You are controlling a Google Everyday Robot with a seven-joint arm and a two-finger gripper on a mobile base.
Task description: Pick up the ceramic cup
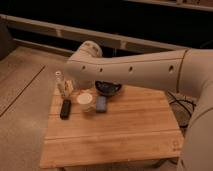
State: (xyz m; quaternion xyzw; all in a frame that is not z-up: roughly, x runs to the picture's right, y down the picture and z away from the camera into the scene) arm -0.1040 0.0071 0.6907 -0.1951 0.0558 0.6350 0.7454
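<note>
The ceramic cup (85, 99) is small, cream-white and round. It stands upright on the wooden table (120, 132) near its back left corner. My white arm (140, 70) reaches in from the right across the back of the table. My gripper (74, 82) hangs at the arm's left end, just behind and left of the cup and above the table, largely hidden by the wrist. It does not touch the cup. A dark bowl (108, 88) sits to the right behind the cup.
A slim white-capped bottle (60, 82) stands at the table's back left. A black flat object (65, 108) lies left of the cup and a blue one (101, 103) right of it. The floor lies to the left, a dark wall ledge behind.
</note>
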